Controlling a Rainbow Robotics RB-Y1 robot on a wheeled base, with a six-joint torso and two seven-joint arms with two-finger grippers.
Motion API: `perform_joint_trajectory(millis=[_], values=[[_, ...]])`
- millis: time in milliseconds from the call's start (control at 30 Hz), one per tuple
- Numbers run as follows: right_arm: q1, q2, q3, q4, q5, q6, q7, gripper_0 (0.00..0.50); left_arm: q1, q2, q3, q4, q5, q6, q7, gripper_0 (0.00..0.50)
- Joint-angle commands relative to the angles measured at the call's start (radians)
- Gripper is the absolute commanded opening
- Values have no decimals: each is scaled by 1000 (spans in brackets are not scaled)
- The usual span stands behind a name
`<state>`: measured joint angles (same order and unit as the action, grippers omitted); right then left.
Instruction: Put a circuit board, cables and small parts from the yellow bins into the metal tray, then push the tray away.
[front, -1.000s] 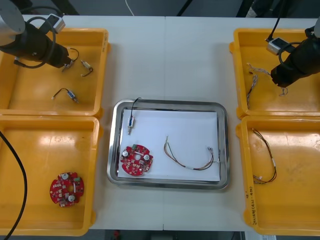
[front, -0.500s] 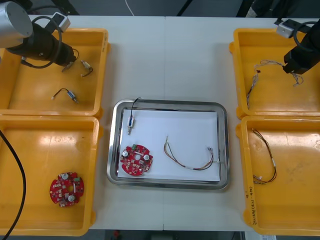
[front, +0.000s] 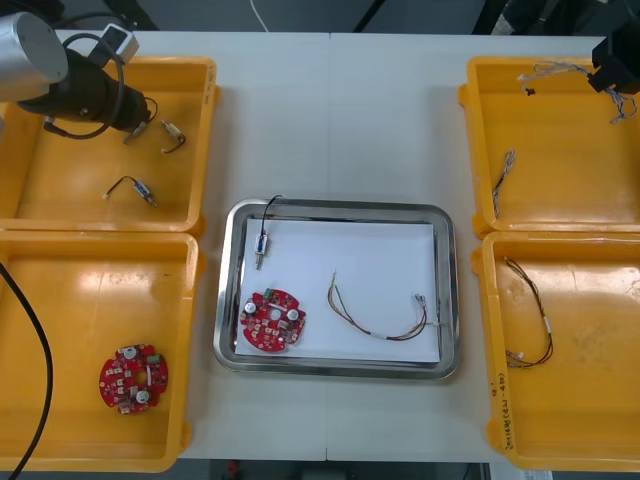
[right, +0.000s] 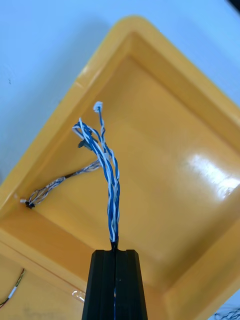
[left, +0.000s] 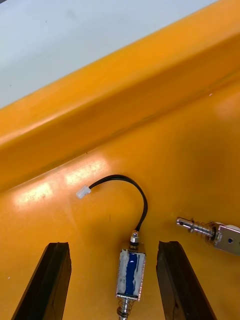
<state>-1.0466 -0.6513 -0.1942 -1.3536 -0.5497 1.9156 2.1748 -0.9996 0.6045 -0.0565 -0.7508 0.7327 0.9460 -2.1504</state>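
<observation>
**Front view.** The metal tray (front: 450, 290), at the middle of the bench (front: 340, 120), already holds a circuit board (front: 272, 320), a red and yellow cable (front: 380, 318) and a small metal part (front: 262, 245). The right end effector (front: 605, 75) is seen above the far right yellow bin (front: 480, 110), with a blue and white cable (front: 555, 70) hanging from it. The left end effector (front: 135, 108) is poised in the far left yellow bin (front: 205, 120).

**Right wrist view.** The fingers (right: 102, 285) are closed on the middle of the twisted cable. A second cable (right: 55, 187) lies on the bin floor. For a clean transfer, the grip is best kept firm. The loose ends should be carried clear of the bin wall and tray rim, then laid beside the items already placed, not across them.

**Left wrist view.** The fingers (left: 52, 280) stand apart, holding nothing, on either side of a blue-bodied part (left: 131, 270) on the bin floor. A neighbouring part (left: 210, 231) lies just beside one finger.
</observation>
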Motion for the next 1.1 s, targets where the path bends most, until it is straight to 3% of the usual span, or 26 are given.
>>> perform_joint_trajectory(millis=[33, 167, 400, 433, 467, 533, 900, 1100], values=[[-1, 5, 7, -104, -67, 4, -24, 0, 36, -9, -29, -15, 11, -29, -88, 500], [-1, 18, 70, -157, -141, 4, -23, 0, 49, -9, -45, -15, 13, -44, -85, 500], [2, 65, 163, -252, -207, 4, -24, 0, 56, -9, -77, -15, 34, -61, -69, 500], [3, 71, 174, -265, -208, 4, -24, 0, 56, -9, -80, -15, 33, -66, -66, 460], [11, 81, 188, -286, -210, 4, -27, 0, 55, -9, -88, -13, 33, -72, -63, 223], [30, 93, 203, -323, -208, 4, -30, 0, 56, -9, -91, -15, 33, -75, -55, 0], [148, 119, 337, -510, -226, 4, -44, 0, 56, 1, -62, -22, 44, -59, -51, 0], [175, 170, 444, -536, -179, 4, -44, 0, 56, 32, -31, -97, 27, 42, -11, 0]])
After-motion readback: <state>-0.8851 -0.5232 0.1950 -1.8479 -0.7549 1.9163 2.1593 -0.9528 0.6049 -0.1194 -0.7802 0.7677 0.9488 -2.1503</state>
